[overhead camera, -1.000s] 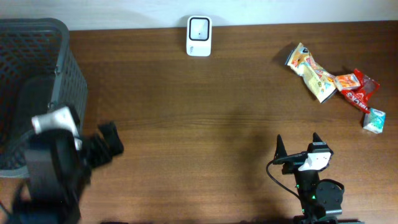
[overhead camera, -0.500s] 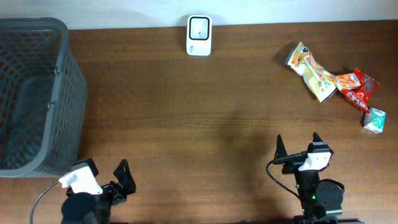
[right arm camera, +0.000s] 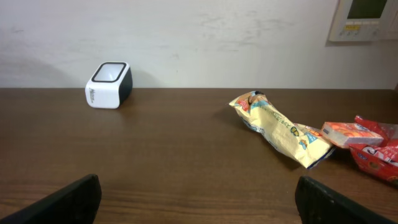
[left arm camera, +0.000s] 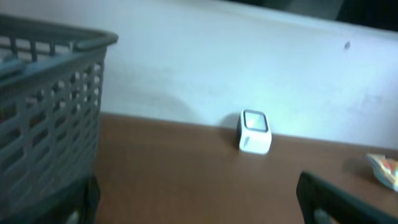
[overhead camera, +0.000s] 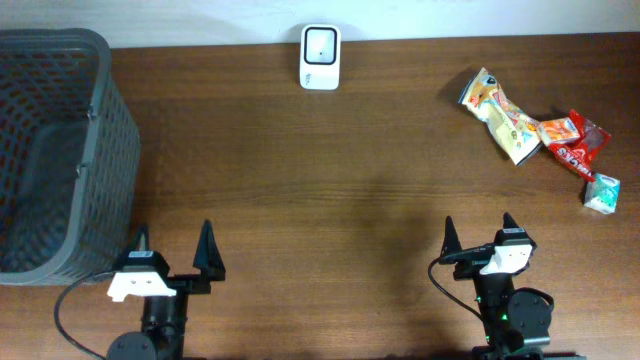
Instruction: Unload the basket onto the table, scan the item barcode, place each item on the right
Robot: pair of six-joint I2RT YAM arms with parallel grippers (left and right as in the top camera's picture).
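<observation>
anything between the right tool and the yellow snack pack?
Nothing. Only bare brown table lies between the right tool and the yellow snack pack. The overhead view shows it, and the right wrist view agrees.

Dark brown wooden desk (overhead camera: 330,180): visible grain, smooth, low satin sheen. Grey plastic lattice basket (overhead camera: 112,140): matt, moulded. Small white plastic scanner box (overhead camera: 320,57): smooth semi-gloss shell, glossy dark window on top. Long yellow crinkled snack packet (overhead camera: 503,120): shiny film, creased. Glossy red wrapper (overhead camera: 585,150): same kind of film. Small white-and-green carton (overhead camera: 601,194): paperboard look, matt. Both the left claw (overhead camera: 174,240) and right claw (overhead camera: 478,228): matt black, plastic-looking. Plain white wall (right arm camera: 217,37): matt paint, faint scuffs.
</observation>
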